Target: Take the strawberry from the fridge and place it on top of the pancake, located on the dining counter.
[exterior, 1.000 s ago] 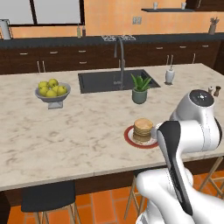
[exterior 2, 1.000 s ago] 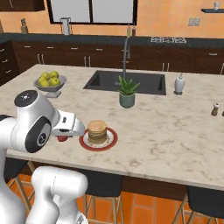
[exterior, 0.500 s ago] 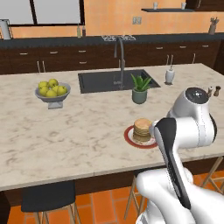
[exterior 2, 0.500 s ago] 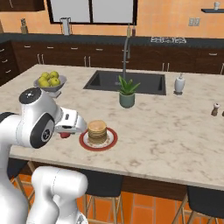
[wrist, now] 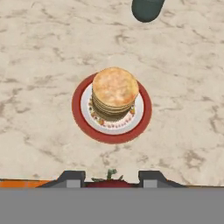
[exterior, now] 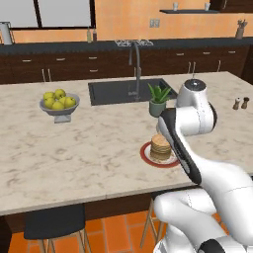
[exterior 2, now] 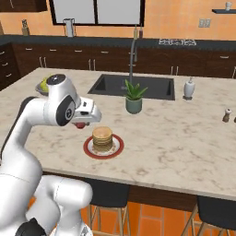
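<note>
The pancake (wrist: 114,92) is a tan stack on a red-rimmed white plate (wrist: 78,109), standing on the beige marbled dining counter (wrist: 43,52). My gripper (wrist: 110,177) is shut on the strawberry (wrist: 107,181), whose red top and green leaves peek between the fingertips. It hangs above the counter's near edge, short of the plate. From the right base, the pancake (exterior 2: 102,138) sits just right of the hand, with the strawberry (exterior 2: 81,125) red beneath it. In the left base view the arm partly covers the plate (exterior: 146,154) beside the pancake (exterior: 160,147). The fridge is out of view.
A potted plant (exterior 2: 133,99) stands behind the plate, before the black sink (exterior 2: 133,86) and its tall tap. A grey bowl of yellow-green fruit (exterior: 59,103) sits far left. Shakers (exterior: 241,103) and a soap bottle (exterior 2: 188,87) stand to the right. Stools (exterior: 54,225) line the near side.
The arm has swung in over the counter's near edge, bringing the hand and the strawberry closer to the pancake. The plate and the rest of the counter have stayed put.
</note>
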